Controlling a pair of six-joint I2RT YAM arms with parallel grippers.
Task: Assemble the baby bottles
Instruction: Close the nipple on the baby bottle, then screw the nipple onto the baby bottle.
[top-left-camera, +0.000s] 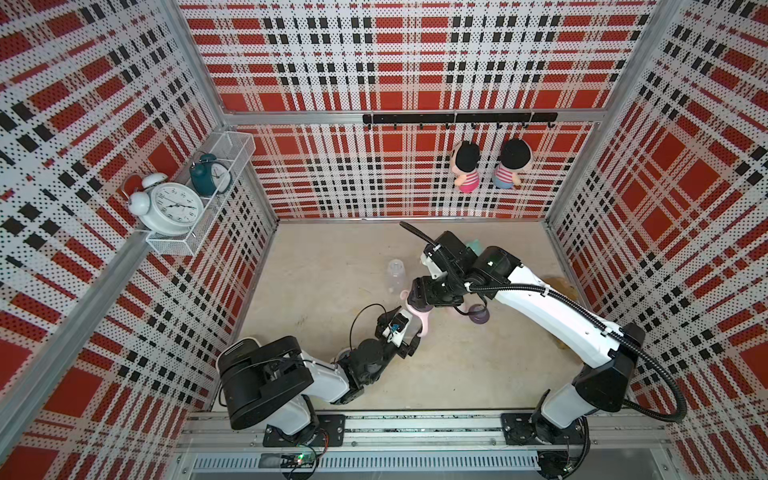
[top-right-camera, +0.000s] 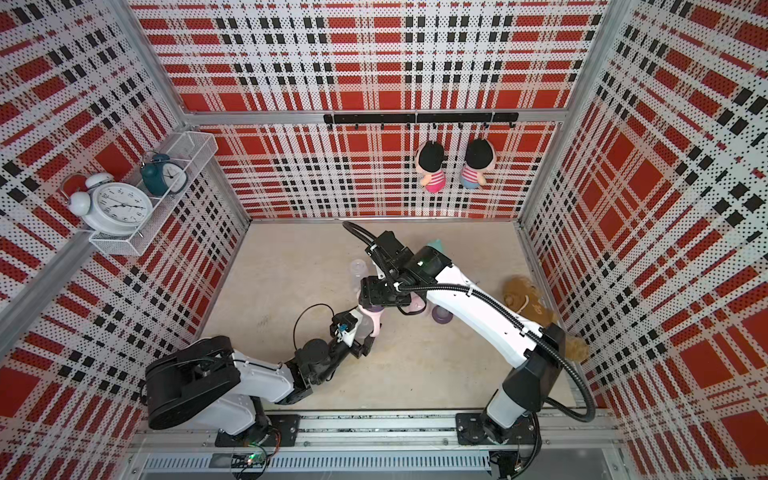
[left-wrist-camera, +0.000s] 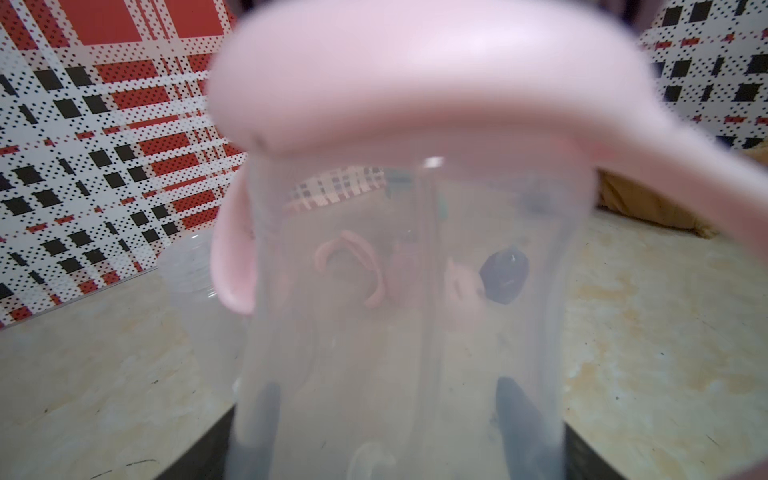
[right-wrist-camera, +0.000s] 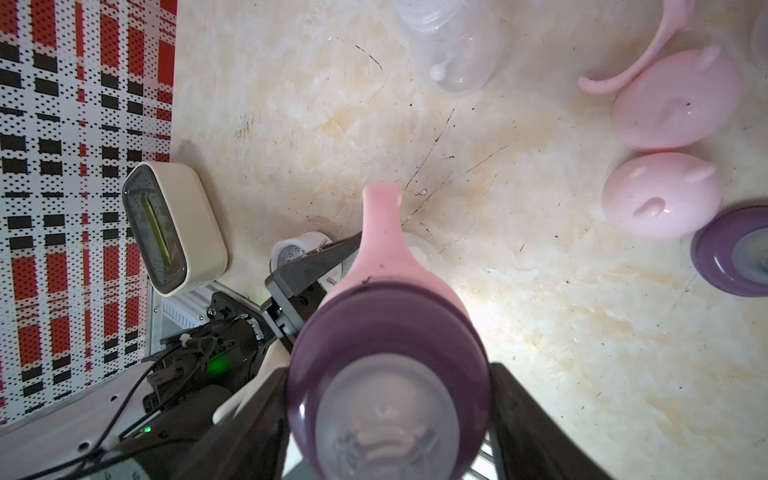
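**Above the middle of the tabletop, two tools on one bottle**

Above the middle of the tabletop (top-left-camera: 332, 365), a clear bottle (left-wrist-camera: 415, 311) stands roughly upright in the left tool (left-wrist-camera: 386, 415). That tool is clamped on the bottle's lower body, with a dark finger showing through the plastic on each side. A pink handle ring (left-wrist-camera: 415, 83) sits around the bottle's neck, its handles curving down past the sides. On top of the ring rests a purple collar (right-wrist-camera: 386, 332) with a pale nipple in it. The right tool (right-wrist-camera: 390, 415) comes from above and grips this collar, a finger against each side. Whether the collar is screwed down cannot be told.

Just beyond the held bottle, toward the back wall, a second clear bottle (top-left-camera: 395, 276) with an open neck is on the tabletop. To the other side, under the right arm, two pink dome caps with small ears (right-wrist-camera: 677, 99) (right-wrist-camera: 660, 195) sit just beside each other. A spare pink ring (right-wrist-camera: 640, 54) lies against one cap, and a spare purple collar (right-wrist-camera: 735, 253) lies just beside the other.

A teal part (top-left-camera: 473, 247) peeks out from behind the right arm. A brown plush toy (top-right-camera: 523, 299) lies at the right edge of the tabletop. On the left wall, a wire shelf (top-left-camera: 174, 245) carries a white clock (top-left-camera: 172, 205) and a teal clock (top-left-camera: 208, 174). Two dolls (top-left-camera: 467, 166) (top-left-camera: 513, 164) hang from a hook rail on the back wall.
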